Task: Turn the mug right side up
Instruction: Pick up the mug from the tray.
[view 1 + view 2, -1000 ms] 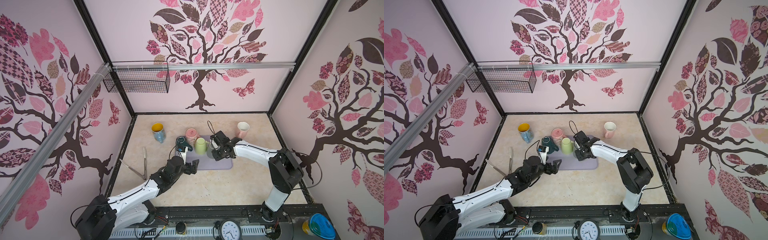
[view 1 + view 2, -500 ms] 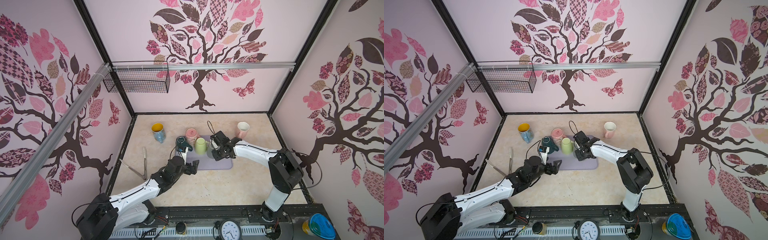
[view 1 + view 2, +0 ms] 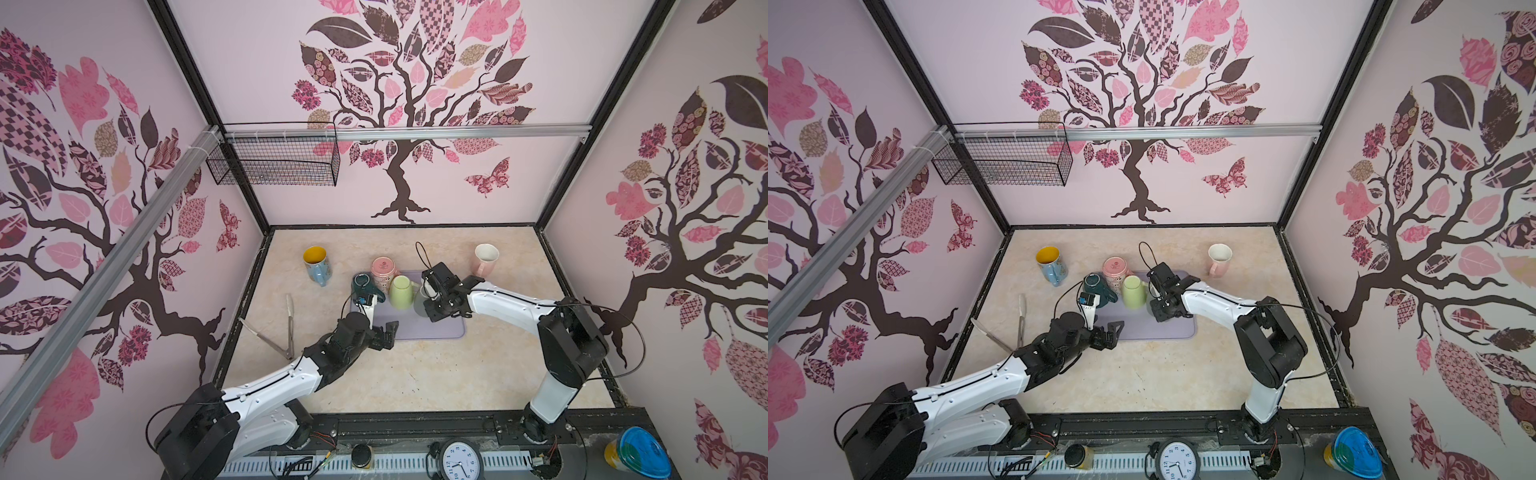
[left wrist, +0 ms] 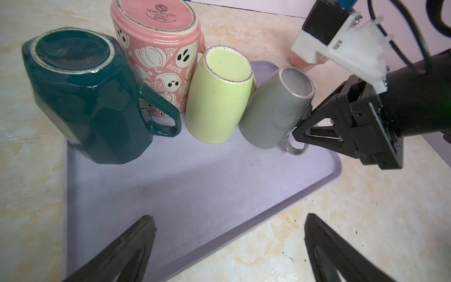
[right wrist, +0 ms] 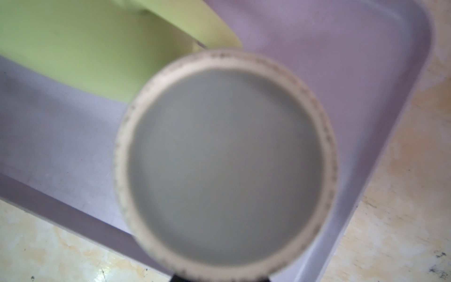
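Note:
A grey mug [image 4: 275, 107] stands base-up on the lavender tray [image 4: 195, 183], at the right end of a row of upturned mugs. My right gripper [image 4: 299, 131] is shut on the grey mug's handle, reaching in from the right. In both top views this gripper [image 3: 432, 301] covers most of the grey mug [image 3: 419, 302]. The right wrist view is filled by the mug's blurred round base [image 5: 227, 166]. My left gripper [image 4: 227, 224] is open and empty over the tray's near edge, in front of the row [image 3: 384, 328].
On the tray, left of the grey mug, a green mug [image 3: 401, 291], a pink ghost-print mug [image 3: 384, 270] and a dark teal mug [image 3: 362, 284] stand upside down. A blue mug [image 3: 316, 266] and a pink-and-white mug [image 3: 484, 258] stand upright on the table. Metal tongs [image 3: 286, 328] lie at the left.

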